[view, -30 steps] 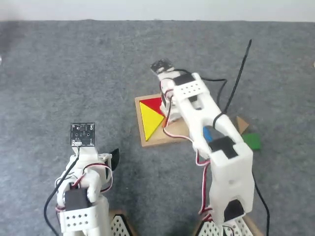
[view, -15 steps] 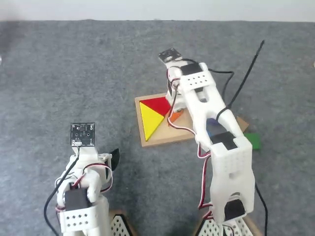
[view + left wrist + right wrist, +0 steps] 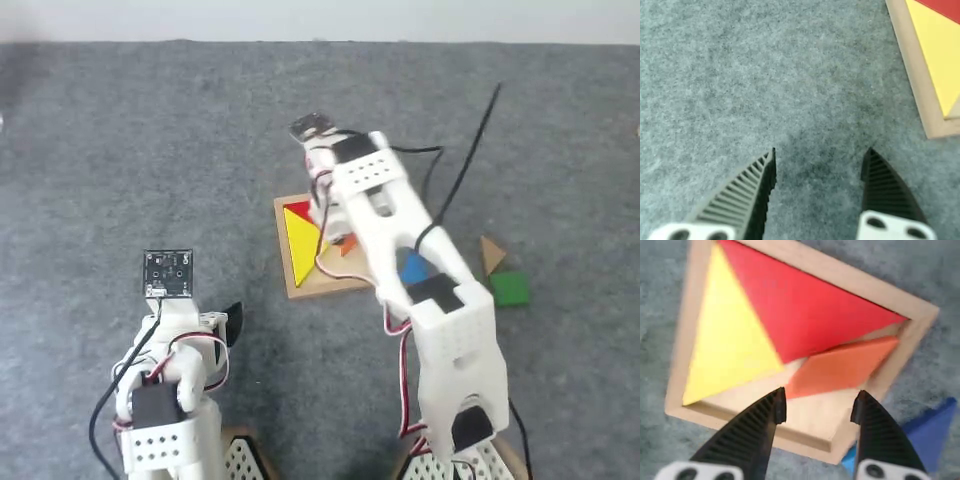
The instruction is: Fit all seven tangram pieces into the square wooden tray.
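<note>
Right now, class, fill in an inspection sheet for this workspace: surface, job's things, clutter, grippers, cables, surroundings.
Surface: grey felt mat.
Job's things: wooden tray holds yellow triangle, red triangle, orange piece; blue piece, green square, tan triangle lie outside on the mat.
Clutter: nothing seen.
Grippers: left gripper, fingers open over bare mat beside the tray; right gripper, fingers open over the tray near the orange piece.
Cables: black cable loops off the right arm; red and white wires along both arms.
Surroundings: pale wall strip beyond the mat.
</note>
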